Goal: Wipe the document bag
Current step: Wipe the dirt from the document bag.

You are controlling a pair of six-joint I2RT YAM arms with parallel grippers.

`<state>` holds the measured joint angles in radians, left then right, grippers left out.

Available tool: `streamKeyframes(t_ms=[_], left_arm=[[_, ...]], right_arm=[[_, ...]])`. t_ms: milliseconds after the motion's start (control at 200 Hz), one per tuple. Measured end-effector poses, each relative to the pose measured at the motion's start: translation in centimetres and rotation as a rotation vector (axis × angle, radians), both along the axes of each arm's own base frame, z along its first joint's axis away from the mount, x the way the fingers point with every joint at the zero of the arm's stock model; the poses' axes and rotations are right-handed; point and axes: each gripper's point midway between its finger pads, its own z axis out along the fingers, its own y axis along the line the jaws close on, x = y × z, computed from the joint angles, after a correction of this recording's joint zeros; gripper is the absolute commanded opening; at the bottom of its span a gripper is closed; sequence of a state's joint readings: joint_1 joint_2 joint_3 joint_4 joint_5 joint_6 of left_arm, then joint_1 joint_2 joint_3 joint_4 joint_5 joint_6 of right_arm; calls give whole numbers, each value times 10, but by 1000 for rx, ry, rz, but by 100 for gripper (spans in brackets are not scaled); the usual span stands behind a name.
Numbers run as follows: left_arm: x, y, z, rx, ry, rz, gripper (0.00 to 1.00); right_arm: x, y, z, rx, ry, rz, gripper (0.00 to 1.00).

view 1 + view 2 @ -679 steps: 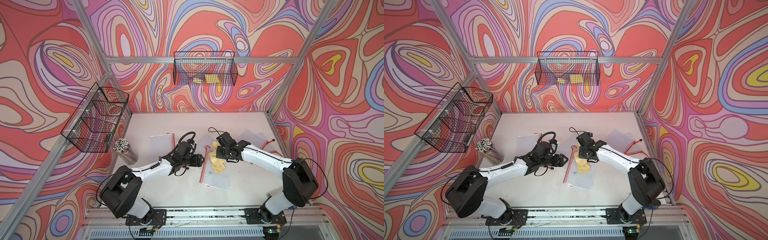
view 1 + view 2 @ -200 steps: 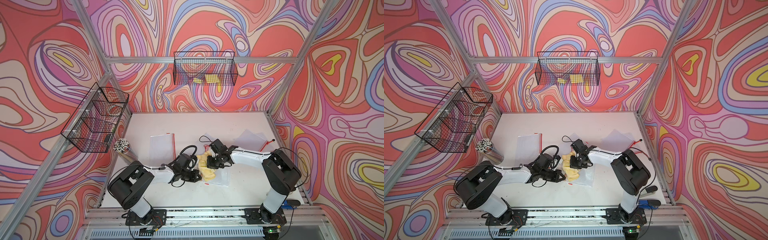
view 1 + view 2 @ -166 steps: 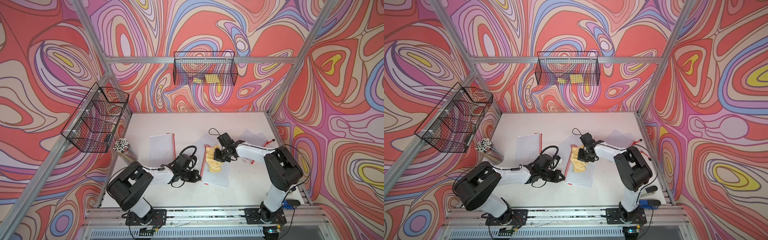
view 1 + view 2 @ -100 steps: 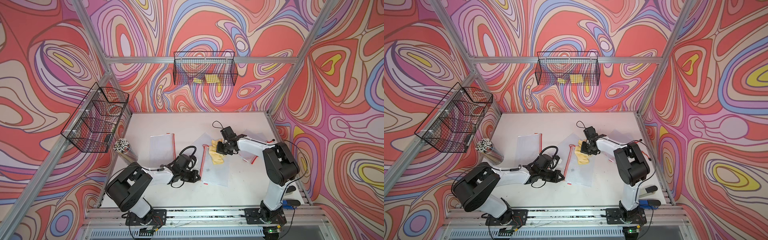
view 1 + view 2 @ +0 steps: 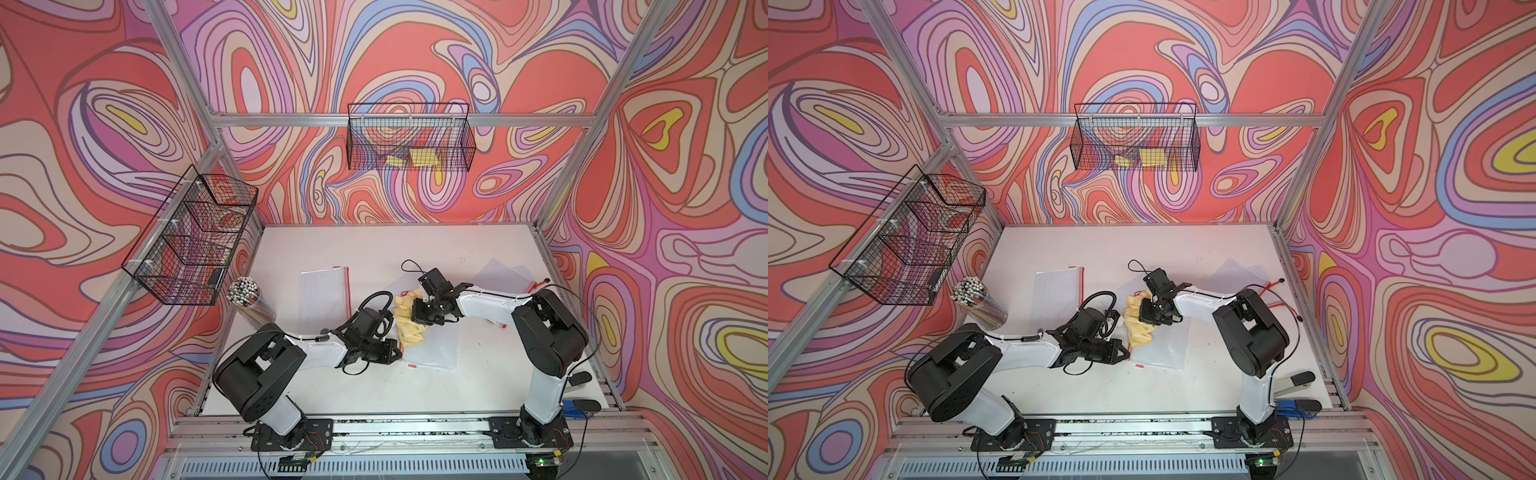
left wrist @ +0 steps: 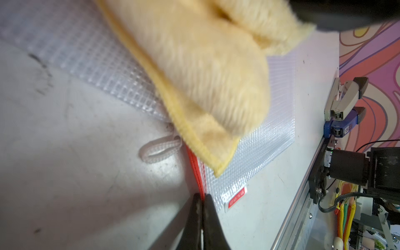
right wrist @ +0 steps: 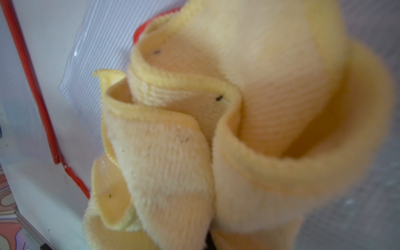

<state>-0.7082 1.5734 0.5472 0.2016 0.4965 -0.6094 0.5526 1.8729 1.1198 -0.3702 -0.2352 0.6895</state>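
Top views are both showing the left arm stretching low across the white table (image 5: 374,399), its elbow folding back near its base. The left gripper (image 5: 394,355) is reaching the near left corner of the clear grid-textured plastic document bag with a red zipper edge (image 5: 434,351). This document bag is lying flat on the table between the two grippers. The right arm is bending at a raised elbow to the right of the document bag and angling its wrist down over the bag's far left part. There the right gripper (image 5: 419,319) is pressing a soft yellow fleecy cloth (image 5: 409,332) onto the plastic.

The left wrist view is adding detail the top views are too distant to give. The left jaws are clamping tight on the red zipper edge, just beside a small red-and-white label (image 6: 237,197) at the bag's corner. A white loop tab (image 6: 160,149) is lying against the same edge, and the cloth's stitched hem is draping over it.

The right wrist view is showing the cloth (image 7: 238,108) bunching into thick folds with dark specks. The folds are hiding the right fingers almost wholly, but the jaws are closed, gripping the cloth.
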Motion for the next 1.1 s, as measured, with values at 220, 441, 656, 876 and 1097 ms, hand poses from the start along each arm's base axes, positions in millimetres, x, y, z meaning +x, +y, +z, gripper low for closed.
streamKeyframes(t_ms=[220, 441, 656, 876, 1097], left_arm=[[2, 1, 0, 6, -7, 7, 0], [3, 3, 0, 20, -13, 17, 0], [10, 5, 0, 45, -36, 42, 0], [17, 3, 0, 57, -37, 56, 0], [19, 6, 0, 66, -46, 70, 0]], right_arm=[[53, -84, 5, -79, -49, -160, 0], [56, -74, 13, -79, -68, -103, 0], [-5, 0, 8, -28, -10, 98, 0], [-33, -19, 1, 2, 58, 69, 0], [-1, -108, 3, -39, 71, -143, 0]])
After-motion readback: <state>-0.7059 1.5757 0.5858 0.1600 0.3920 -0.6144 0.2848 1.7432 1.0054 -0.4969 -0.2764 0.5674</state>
